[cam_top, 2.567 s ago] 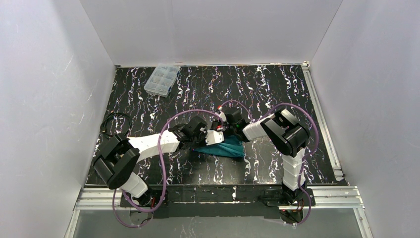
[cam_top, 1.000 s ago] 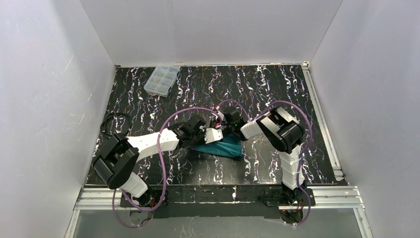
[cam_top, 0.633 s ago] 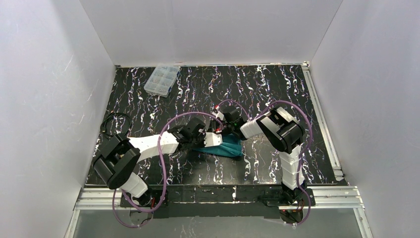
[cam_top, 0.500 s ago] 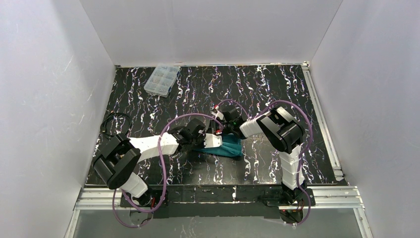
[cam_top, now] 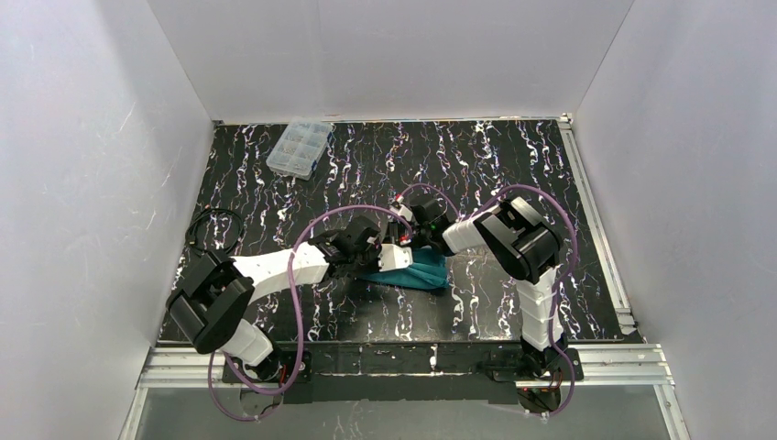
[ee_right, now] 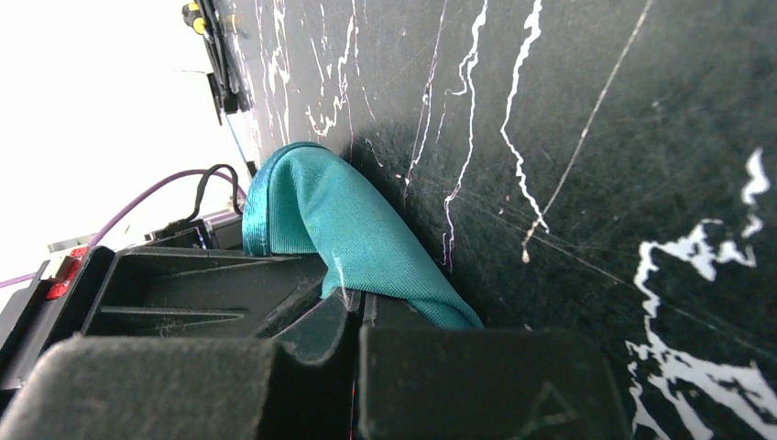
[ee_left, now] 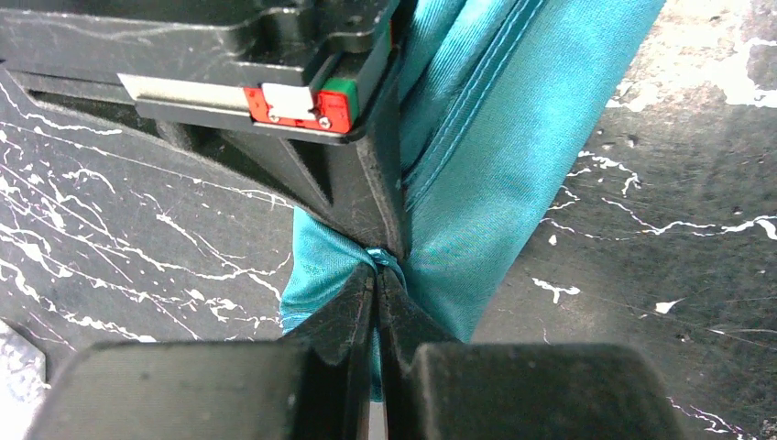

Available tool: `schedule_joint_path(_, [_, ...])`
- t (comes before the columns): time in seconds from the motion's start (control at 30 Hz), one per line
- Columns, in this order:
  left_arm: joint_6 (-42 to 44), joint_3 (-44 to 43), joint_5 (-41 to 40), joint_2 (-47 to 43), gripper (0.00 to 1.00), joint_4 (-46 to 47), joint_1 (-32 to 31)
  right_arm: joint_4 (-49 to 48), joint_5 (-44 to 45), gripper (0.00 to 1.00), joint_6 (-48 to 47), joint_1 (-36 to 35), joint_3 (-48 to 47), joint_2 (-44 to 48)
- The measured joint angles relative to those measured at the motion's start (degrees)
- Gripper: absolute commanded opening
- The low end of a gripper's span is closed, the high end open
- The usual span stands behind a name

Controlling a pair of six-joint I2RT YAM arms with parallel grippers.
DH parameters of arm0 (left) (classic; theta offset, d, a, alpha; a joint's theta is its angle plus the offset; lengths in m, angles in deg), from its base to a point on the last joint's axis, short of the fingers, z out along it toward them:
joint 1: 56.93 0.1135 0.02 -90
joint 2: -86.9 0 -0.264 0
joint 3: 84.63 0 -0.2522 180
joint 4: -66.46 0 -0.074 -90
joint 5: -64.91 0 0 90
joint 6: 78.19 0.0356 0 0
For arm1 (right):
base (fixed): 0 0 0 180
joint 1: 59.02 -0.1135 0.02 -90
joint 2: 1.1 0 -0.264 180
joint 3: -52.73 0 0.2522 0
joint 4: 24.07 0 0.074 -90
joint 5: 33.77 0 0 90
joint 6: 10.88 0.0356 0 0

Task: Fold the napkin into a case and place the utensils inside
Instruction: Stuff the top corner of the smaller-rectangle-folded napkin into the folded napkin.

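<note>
The teal-green napkin [cam_top: 420,272] lies bunched and folded on the black marbled table, just in front of both wrists. My left gripper [cam_top: 400,259] comes in from the left and my right gripper [cam_top: 414,244] from the far right; they meet at the cloth's far left edge. In the left wrist view the left gripper [ee_left: 377,271] is shut on a pinch of the napkin [ee_left: 495,165] at its stitched hem. In the right wrist view the right gripper [ee_right: 359,299] is shut on a fold of the napkin [ee_right: 339,220]. The utensils are out of view.
A clear plastic compartment box [cam_top: 299,148] sits at the far left of the table. A black cable coil [cam_top: 213,229] lies by the left wall. Purple cables [cam_top: 348,213] arch over both arms. White walls enclose the table, and a metal rail [cam_top: 594,220] runs along its right side.
Both wrists have hardly moved, still pinching the napkin. The cloth bundle has drawn in a little at its left edge.
</note>
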Motion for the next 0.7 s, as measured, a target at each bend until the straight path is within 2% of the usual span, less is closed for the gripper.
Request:
schedule_joint_path(0.23, [2.6, 0.6, 1.2, 0.1, 0.0, 0.1, 0.0, 1.0, -0.5, 0.01, -0.2, 0.0, -0.7, -0.3])
schedule_joint_path(0.47, [6.3, 1.0, -1.5, 2.9, 0.0, 2.7, -0.1, 1.4, -0.9, 0.02, -0.2, 0.2, -1.0, -0.4])
schedule_joint_path(0.63, [10.0, 3.5, -3.8, 2.8, 0.0, 7.7, -0.8, 0.9, -1.0, 0.16, 0.6, 0.7, -0.9, -0.4])
schedule_joint_path(0.7, [11.4, 4.5, -4.8, 2.8, 0.0, 9.5, -1.3, 0.6, -1.1, 0.25, 1.0, 0.9, -0.9, -0.4])
